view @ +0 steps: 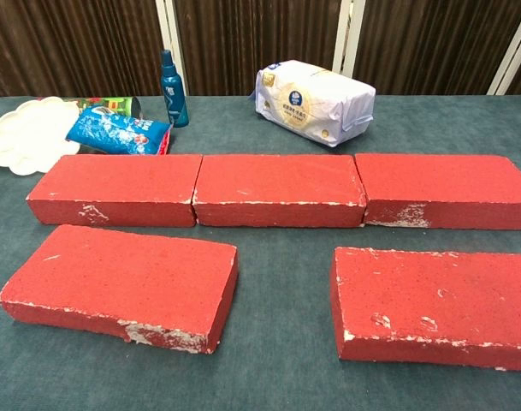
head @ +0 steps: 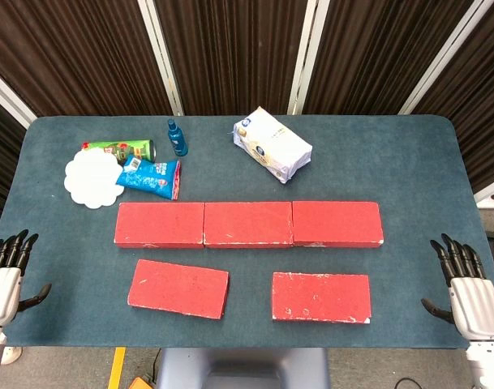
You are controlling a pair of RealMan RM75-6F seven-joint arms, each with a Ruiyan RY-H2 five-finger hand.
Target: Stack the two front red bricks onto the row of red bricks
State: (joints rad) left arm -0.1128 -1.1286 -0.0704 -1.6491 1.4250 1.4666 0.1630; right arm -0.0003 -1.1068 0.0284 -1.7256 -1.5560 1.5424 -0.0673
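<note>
Three red bricks form a row (head: pixel 248 224) (view: pixel 277 190) across the middle of the blue-green table. Nearer the front edge lie two loose red bricks: the front left brick (head: pixel 178 288) (view: pixel 123 285), turned slightly askew, and the front right brick (head: pixel 321 297) (view: pixel 435 306), square to the row. My left hand (head: pixel 5 279) hangs off the table's left front corner with its fingers spread and nothing in it. Off the right front corner, my right hand (head: pixel 467 288) is likewise empty, fingers apart. Neither hand shows in the chest view.
Behind the row stand a white tissue pack (head: pixel 272 146) (view: pixel 314 101), a blue bottle (head: pixel 177 138) (view: pixel 172 89), a blue snack bag (head: pixel 150 176) (view: pixel 118 131), a green can (head: pixel 117 149) and a white scalloped plate (head: pixel 92 178) (view: pixel 27 133).
</note>
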